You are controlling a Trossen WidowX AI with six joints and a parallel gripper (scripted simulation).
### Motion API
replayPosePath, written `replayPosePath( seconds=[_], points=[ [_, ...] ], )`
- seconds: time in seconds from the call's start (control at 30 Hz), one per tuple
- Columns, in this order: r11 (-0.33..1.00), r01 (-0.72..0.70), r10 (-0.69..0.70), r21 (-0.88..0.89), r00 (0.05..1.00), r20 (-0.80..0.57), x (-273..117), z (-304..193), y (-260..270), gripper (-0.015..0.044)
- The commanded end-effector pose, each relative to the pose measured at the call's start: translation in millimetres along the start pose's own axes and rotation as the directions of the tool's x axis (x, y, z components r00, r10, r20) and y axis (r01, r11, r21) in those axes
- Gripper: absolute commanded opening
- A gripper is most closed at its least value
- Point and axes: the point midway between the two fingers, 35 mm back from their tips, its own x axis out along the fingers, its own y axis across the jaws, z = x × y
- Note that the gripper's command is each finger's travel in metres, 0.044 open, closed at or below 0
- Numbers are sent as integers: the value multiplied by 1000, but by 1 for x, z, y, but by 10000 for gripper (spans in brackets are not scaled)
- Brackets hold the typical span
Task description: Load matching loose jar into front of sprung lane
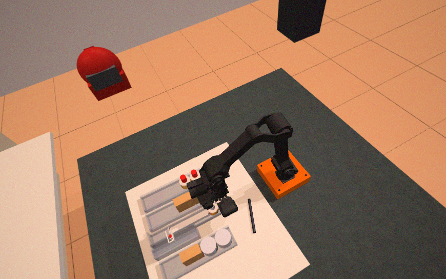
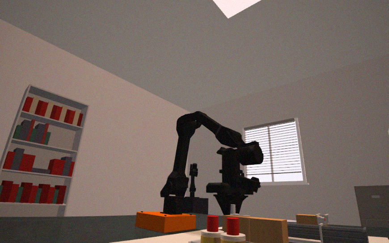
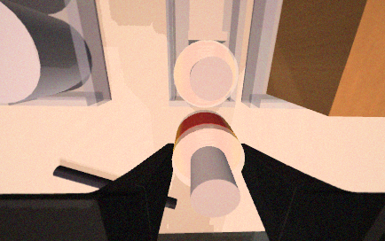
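My gripper [image 3: 206, 149] [image 2: 231, 212] is shut on a jar [image 3: 208, 136] with a white shoulder, a red label band and a grey cap. The jar hangs upright just in front of the sprung lane's front end; its base is hidden and its exact height cannot be told. The matching jar [image 3: 181, 75] [image 1: 213, 210] stands at the front of the sprung lane [image 3: 171, 27] [image 1: 176, 247], behind the low front stop [image 3: 204, 104]. The pusher plate is mostly hidden behind that jar. The white pusher handle with a red mark [image 1: 169, 236] stands far back in the lane.
One neighbouring lane holds wooden blocks [image 1: 185, 201] [image 3: 310, 49]. Another holds white-topped round jars [image 1: 208, 245] [image 3: 13, 58] and a wooden block [image 1: 191, 255]. Two red-capped jars [image 1: 183, 179] [image 1: 193, 173] stand in the far lane. A black rod [image 1: 251, 215] [image 3: 84, 176] lies on the white board.
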Motion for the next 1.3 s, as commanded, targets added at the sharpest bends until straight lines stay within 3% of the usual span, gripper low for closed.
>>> replayPosePath(
  seconds=[0.0,1.27],
  points=[
    [1000,-3,3,5,1000,-6,8,-2,1,0],
    [1000,-3,3,5,1000,-5,8,16,0,0]
  ],
)
